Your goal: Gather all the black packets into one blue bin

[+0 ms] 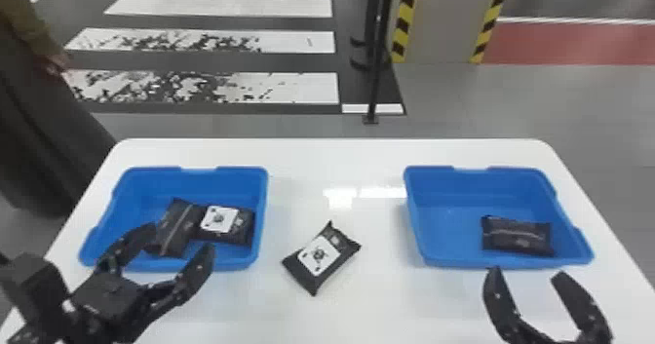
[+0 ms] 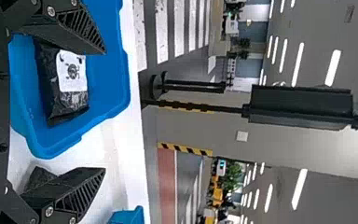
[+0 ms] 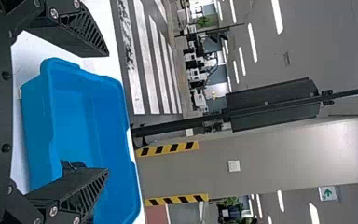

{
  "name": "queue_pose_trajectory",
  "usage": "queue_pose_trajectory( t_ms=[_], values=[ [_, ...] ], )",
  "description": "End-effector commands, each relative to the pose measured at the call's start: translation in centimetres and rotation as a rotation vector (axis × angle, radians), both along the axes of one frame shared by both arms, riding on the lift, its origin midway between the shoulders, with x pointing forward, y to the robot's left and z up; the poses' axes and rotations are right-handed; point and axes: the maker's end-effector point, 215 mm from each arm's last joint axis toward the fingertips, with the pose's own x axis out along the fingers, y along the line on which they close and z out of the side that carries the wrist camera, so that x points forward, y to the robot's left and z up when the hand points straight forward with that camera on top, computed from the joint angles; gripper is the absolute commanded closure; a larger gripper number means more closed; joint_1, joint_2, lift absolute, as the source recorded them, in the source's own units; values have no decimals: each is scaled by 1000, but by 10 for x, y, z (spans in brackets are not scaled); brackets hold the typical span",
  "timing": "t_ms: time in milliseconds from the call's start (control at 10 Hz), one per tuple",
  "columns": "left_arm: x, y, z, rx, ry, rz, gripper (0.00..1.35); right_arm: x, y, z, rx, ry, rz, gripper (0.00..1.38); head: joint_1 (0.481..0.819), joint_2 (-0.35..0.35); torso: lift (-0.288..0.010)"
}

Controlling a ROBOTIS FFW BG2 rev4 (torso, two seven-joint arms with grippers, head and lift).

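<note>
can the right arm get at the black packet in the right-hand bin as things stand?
Probably yes. The right pincer is open, just on the robot's side of the bin, and nothing lies on the packet. The near rim looks like the only obstacle to clear.

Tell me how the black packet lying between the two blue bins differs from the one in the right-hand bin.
The packet between the bins shows a white label on top; the packet in the right-hand bin shows a dark side with a paler line along it. The first lies slanted on the table, while the second lies nearly straight across on the floor of its bin. Both are black.
</note>
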Motion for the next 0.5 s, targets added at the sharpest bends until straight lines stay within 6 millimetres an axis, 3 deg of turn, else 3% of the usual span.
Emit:
queue_pose_trajectory(
  t_ms=[0, 200, 400],
  values=[
    [14, -16, -9, 22, 36, -44, 139, 0, -1, -2, 5, 4, -2, 148, 695, -30, -110],
    [34, -68, -30, -32, 97, -177, 136, -1, -1, -3, 11, 6, -4, 148, 695, -71, -110],
    [50, -102, -45, -1, 160, -269, 136, -1, 0, -3, 14, 6, -3, 148, 695, -144, -110]
  ],
)
